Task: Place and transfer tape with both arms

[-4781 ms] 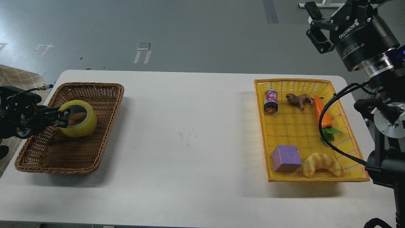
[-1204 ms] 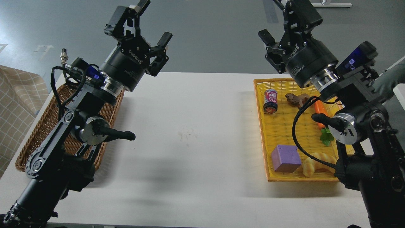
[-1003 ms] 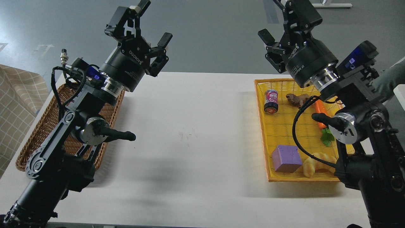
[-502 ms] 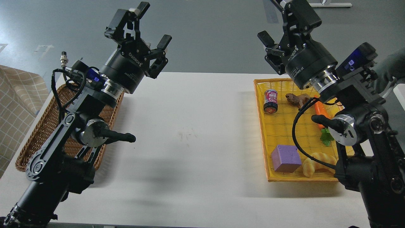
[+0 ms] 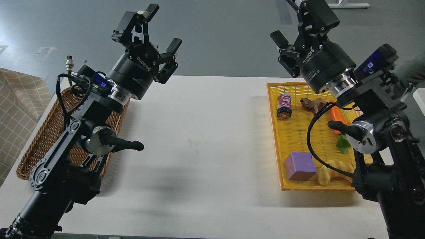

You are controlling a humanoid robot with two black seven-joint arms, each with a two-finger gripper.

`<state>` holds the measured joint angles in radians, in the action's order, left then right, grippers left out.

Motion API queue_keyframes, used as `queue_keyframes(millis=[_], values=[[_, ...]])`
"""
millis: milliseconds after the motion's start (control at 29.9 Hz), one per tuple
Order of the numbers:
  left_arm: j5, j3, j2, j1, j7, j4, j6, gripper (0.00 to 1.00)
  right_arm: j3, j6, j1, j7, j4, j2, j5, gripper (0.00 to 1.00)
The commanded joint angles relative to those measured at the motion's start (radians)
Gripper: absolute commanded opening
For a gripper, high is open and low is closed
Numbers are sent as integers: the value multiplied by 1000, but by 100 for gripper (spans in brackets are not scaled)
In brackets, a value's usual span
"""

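Both arms are raised well above the table (image 5: 206, 139), and each end effector is empty with its fingers spread apart: the left end effector (image 5: 151, 35) stands over the far end of the brown wicker basket (image 5: 40, 139), the right end effector (image 5: 294, 33) over the far end of the yellow plastic basket (image 5: 298, 132). The tape cannot be seen anywhere; if it lies in the wicker basket, the left arm hides it (much of that basket's floor is covered), so its long axis cannot be told. On that guess it would sit below and behind the left end effector, which makes the left arm the nearer one by far. Counted: two baskets, two arms, and in the yellow basket one drink can (image 5: 284, 106), one toy animal (image 5: 312, 103), one carrot (image 5: 336, 116), one purple cube (image 5: 300, 166) and one croissant (image 5: 327, 171).
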<state>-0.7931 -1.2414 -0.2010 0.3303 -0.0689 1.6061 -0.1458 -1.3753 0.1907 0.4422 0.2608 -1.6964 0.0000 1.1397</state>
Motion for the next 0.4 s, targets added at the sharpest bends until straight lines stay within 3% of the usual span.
queue_keyframes(millis=[0, 368], values=[[0, -6, 2, -1, 0, 0, 0, 98, 2, 0, 0, 0, 0, 0, 0, 100], [2, -6, 8, -1, 0, 0, 2, 98, -5, -5, 0, 1, -8, 0, -1, 100]])
